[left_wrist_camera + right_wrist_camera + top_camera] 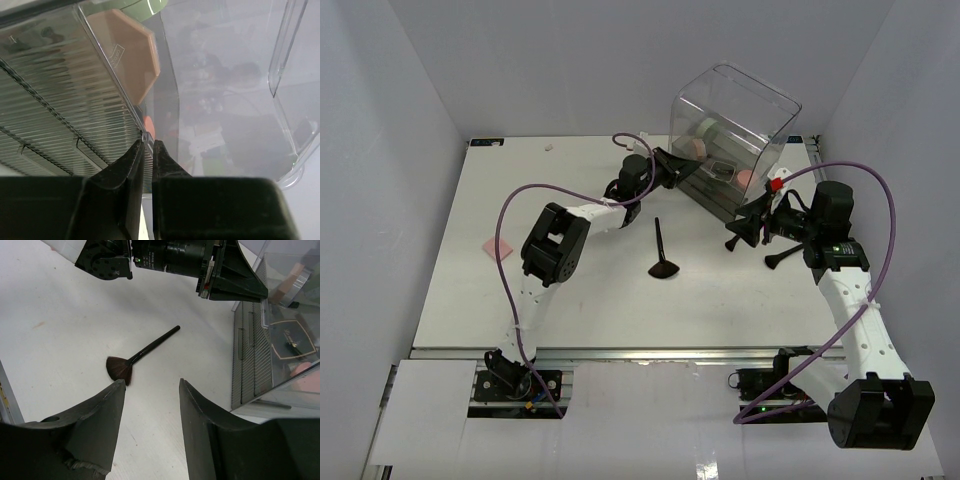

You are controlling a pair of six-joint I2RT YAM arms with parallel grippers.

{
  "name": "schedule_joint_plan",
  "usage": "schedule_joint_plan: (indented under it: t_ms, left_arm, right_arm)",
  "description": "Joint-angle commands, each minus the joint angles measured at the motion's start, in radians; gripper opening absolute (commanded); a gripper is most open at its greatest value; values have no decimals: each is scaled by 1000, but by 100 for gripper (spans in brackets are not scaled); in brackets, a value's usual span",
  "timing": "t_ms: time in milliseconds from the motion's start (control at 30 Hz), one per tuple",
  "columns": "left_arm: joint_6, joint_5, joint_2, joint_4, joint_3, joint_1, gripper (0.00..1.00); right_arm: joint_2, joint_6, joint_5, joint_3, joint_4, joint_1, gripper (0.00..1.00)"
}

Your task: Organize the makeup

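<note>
We see our left gripper (148,145) clenched on the drawer edge of the box (760,110), with the puff (132,55) inside. Our right gripper (151,382) hangs released above the brush (661,258), which lies mid-tabletop (570,310).

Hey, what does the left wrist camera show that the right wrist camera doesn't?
Left wrist only: the pink puff's octagonal outline, plain behind the wall of the clear drawer box. Right wrist only: the fan brush lying on the table, the square black compact inside the box, and the right gripper open above the table. Both: the box, the puff, and the left gripper pinching shut on a thin plastic edge, which the right wrist sees from outside.
</note>
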Motion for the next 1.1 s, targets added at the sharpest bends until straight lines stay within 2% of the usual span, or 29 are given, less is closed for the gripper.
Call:
schedule_joint_plan:
  t_ms: [0,267,400,633,833,1000,1067]
  left_arm:
    - [67,5,-150,2,-93,5,0]
    - [62,37,-302,73,-247,31,0]
    - [66,43,-358,81,-287,39,0]
    - [74,71,-462,92,-357,65,0]
    - [49,103,-507,85,-355,88,0]
    - [37,120,-517,73,-329,93,0]
    - [34,125,-517,72,-323,95,0]
  right_arm:
    - [12,15,-1,-13,50,-5,55]
    - [4,45,21,-7,64,-8,60]
    - [-7,97,40,30,65,-55,64]
    - [11,220,23,98,65,-102,75]
    - [105,481,-86,136,153,-112,75]
    - [170,753,-159,144,361,-111,73]
    - [185,805,-165,146,414,-106,72]
